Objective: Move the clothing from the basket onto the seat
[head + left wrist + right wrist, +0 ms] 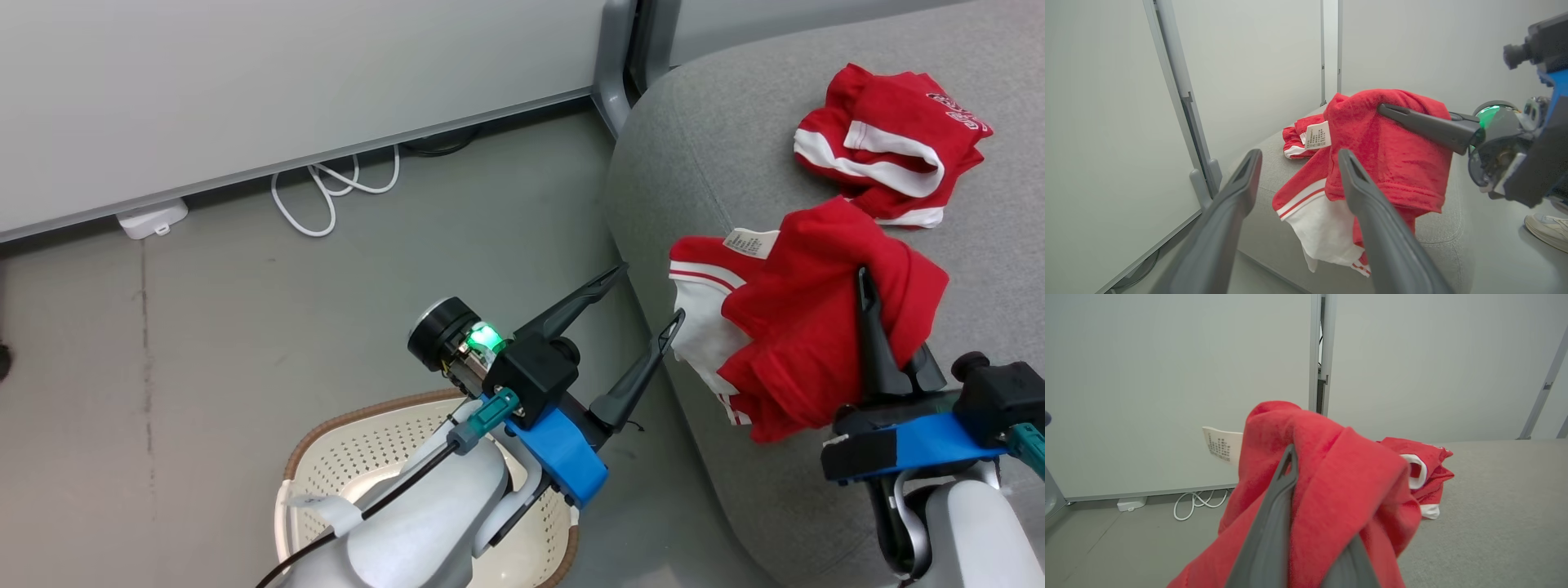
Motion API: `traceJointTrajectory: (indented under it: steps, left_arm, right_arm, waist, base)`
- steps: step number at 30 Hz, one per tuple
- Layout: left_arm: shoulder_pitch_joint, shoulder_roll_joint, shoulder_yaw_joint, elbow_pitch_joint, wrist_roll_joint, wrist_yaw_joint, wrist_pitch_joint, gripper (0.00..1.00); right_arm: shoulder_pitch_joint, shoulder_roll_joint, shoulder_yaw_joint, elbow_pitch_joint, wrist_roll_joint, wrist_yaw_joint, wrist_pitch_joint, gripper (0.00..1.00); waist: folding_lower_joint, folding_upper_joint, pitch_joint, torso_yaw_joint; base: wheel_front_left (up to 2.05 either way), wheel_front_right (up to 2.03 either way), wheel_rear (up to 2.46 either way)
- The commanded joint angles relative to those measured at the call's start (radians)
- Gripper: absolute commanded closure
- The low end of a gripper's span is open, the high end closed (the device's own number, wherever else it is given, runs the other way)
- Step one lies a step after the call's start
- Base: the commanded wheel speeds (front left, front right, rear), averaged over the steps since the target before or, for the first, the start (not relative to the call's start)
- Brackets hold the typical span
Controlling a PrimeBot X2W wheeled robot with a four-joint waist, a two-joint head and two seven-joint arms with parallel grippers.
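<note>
Closest to my head camera is my pale left forearm, crossing above the cream laundry basket [351, 449], which stands on the grey floor beside the sofa. My left gripper [653, 290] hovers past the basket's rim with its two dark fingers spread wide and nothing between them; their tips point toward the rounded edge of the grey sofa cushion [718, 131] without touching it.

My right gripper [878, 327] is clamped on a bunched fold of the red garment with the white label [800, 327]. One finger lies against the outside of the cloth and the other is buried in it. The fabric is pulled up into a peak at my fingers, while its white, red-striped lower part drapes over the cushion's edge and hangs down its side. The white label [749, 242] sticks out at the garment's upper left.

Farther back on the cushion, apart from the held piece, the red jersey with lettering [890, 139] lies crumpled, its white stripe trim showing.

From my left wrist, the held garment [1392, 155] sits just beyond my parted fingertips.

Along the wall, a white cable [326, 196] loops on the floor near a white power adapter [153, 218]
</note>
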Motion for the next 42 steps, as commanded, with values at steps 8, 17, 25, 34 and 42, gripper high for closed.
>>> traceJointTrajectory:
  steps: [8, 17, 25, 34, 42]
  left_arm:
    - [0.021, -0.008, -0.002, -0.006, 0.019, -0.007, -0.003, 0.00]
    - [0.016, -0.003, 0.020, -0.016, 0.035, -0.012, -0.003, 0.00]
    - [-0.026, 0.015, 0.033, -0.028, 0.058, -0.009, -0.002, 0.00]
    - [-0.113, 0.050, 0.021, -0.049, 0.096, -0.017, 0.009, 0.00]
    - [-0.169, 0.063, 0.004, -0.064, 0.119, -0.025, 0.008, 0.00]
  right_arm:
    - [0.052, 0.010, -0.024, -0.037, -0.002, 0.001, -0.001, 1.00]
    - [-0.005, 0.007, -0.050, -0.103, 0.019, 0.001, -0.001, 1.00]
    - [-0.189, -0.026, -0.131, -0.207, 0.020, 0.001, -0.001, 1.00]
    - [-0.477, -0.116, -0.265, -0.209, 0.014, 0.001, -0.001, 1.00]
    - [-0.665, -0.284, -0.381, -0.066, 0.016, 0.000, -0.001, 1.00]
  waist:
    - [0.0000, 0.0000, 0.009, -0.026]
    - [0.0000, 0.0000, 0.037, -0.032]
    - [0.0000, 0.0000, 0.153, -0.034]
    - [0.0000, 0.0000, 0.365, -0.020]
    - [0.0000, 0.0000, 0.478, -0.001]
  base:
    - [0.00, 0.00, 0.00]
    - [0.00, 0.00, 0.00]
    - [0.00, 0.00, 0.00]
    - [0.00, 0.00, 0.00]
    - [0.00, 0.00, 0.00]
